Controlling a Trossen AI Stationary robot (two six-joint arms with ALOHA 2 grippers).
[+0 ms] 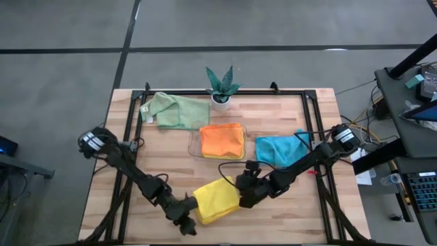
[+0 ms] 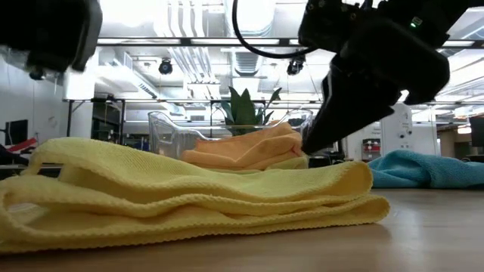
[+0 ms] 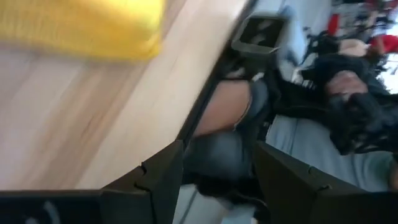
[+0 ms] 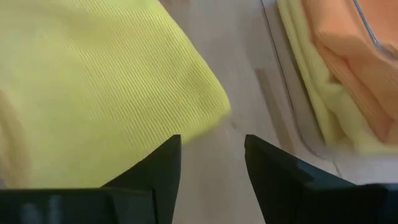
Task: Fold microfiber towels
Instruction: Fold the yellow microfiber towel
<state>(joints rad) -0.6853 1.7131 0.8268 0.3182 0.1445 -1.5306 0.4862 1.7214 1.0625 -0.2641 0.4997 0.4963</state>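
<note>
Near the front edge of the worktop [image 1: 287, 219], a folded yellow towel [image 1: 217, 200], lying flat. Left gripper [image 1: 186, 222] just beside its front left corner, fingers spread, grasping nothing. Right gripper [image 1: 244, 198] at the towel's right edge, fingers parted over bare wood, also released. In the clear tray [image 1: 194, 145] behind, an orange towel [image 1: 222, 141] stacked on another yellow one [image 4: 311, 87]. Teal towel [image 1: 281, 149] right of the tray, pale green towel [image 1: 175, 110] at the back left, beside a potted plant [image 1: 221, 86].
</note>
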